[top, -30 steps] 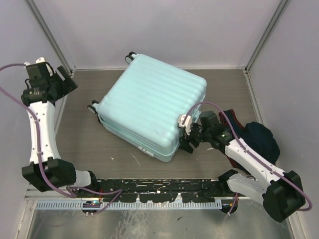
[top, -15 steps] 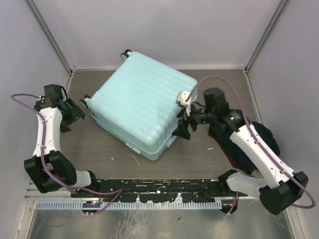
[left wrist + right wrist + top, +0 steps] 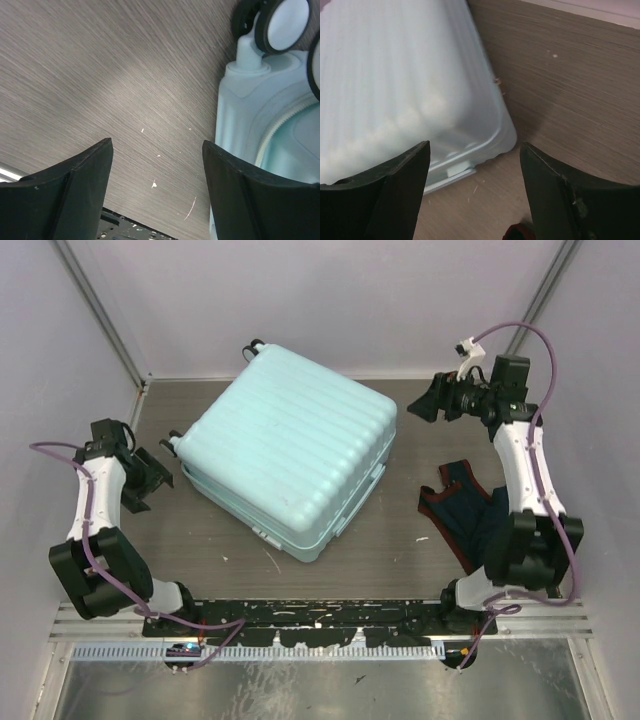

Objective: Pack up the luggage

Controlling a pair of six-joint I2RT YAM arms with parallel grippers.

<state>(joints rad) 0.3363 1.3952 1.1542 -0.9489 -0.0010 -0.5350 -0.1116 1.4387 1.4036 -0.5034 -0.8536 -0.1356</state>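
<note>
Top external: the luggage (image 3: 285,465) lies flat and shut on the tabletop (image 3: 400,540), ribbed shell up. It sits turned at an angle, centre to left of centre. Its dark wheels (image 3: 256,348) point to the back-left. The left arm (image 3: 85,510) reaches along the left side. The left jaws are released and hold nothing, just beside the luggage's left wheel corner but not touching it. The right arm (image 3: 525,470) stretches to the back right. The right jaws are spread and empty, raised off the luggage's far right corner and apart from it. A dark garment with red trim (image 3: 472,518) lies on the tabletop right of the luggage, partly under the right arm.

Left wrist: the left jaws are wide apart with bare wood-grain tabletop (image 3: 100,75) between them. A luggage corner (image 3: 245,110) fills the right side, with its zipper line (image 3: 270,135) showing. A wheel (image 3: 286,24) is at the top right. The right-hand jaw is near the shell; can't tell if it touches.

Right wrist: the right jaws are wide apart, nothing gripped. The ribbed luggage top (image 3: 395,85) fills the left and centre, its rounded corner lying between the jaws. Tabletop (image 3: 560,75) is on the right. A small red bit (image 3: 519,232) shows at the bottom edge, too cropped to tell.
</note>
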